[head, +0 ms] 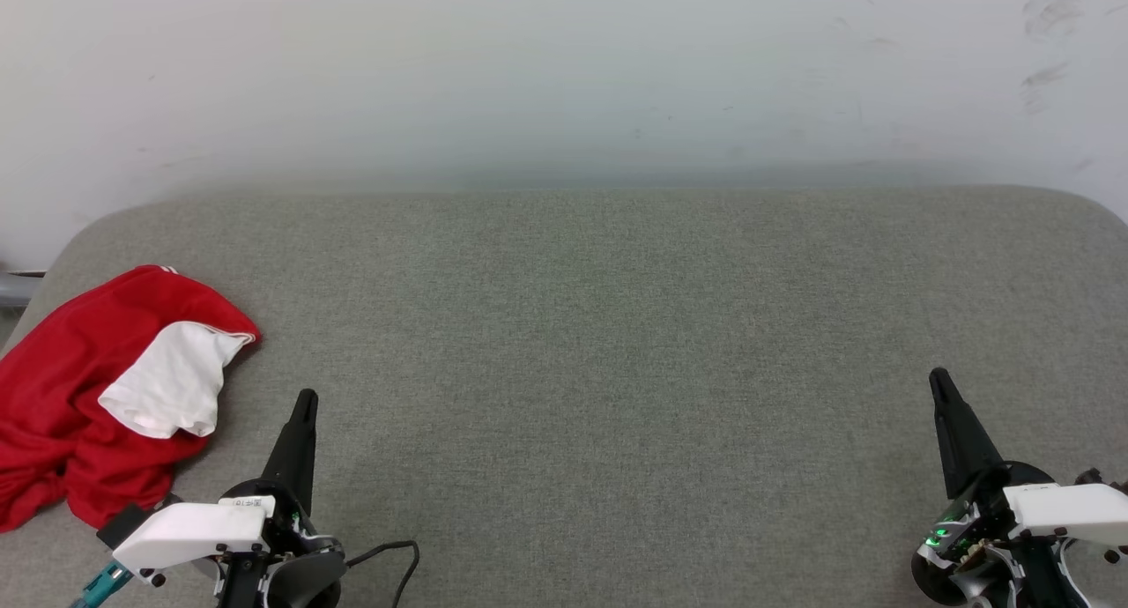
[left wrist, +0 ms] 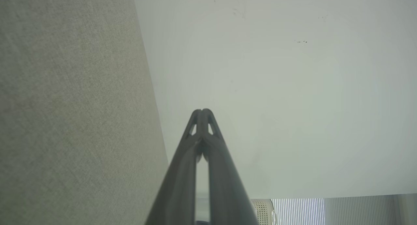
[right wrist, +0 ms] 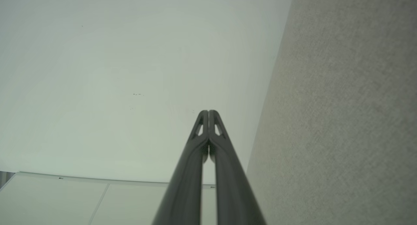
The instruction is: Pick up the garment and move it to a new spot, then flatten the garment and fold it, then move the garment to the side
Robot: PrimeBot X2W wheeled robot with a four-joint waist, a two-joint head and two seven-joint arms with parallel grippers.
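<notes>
The garment point(head: 62, 396), red with a white sleeve folded on top, lies crumpled at the left edge of the grey padded surface point(head: 599, 344). My left gripper point(head: 305, 400) stands just right of it, apart from the cloth, fingers pointing up the view and pressed together with nothing held. Far across at the lower right, my right gripper point(head: 938, 379) is shut and empty too. In the left wrist view the left gripper point(left wrist: 202, 111) has its tips touching in front of a pale wall. The right gripper point(right wrist: 208, 112) looks the same in the right wrist view.
A pale wall point(head: 564, 70) rises behind the grey surface, whose far corners are rounded. A black cable point(head: 397, 559) loops on the surface beside my left wrist. A white ribbed unit point(left wrist: 293, 212) shows low in the left wrist view.
</notes>
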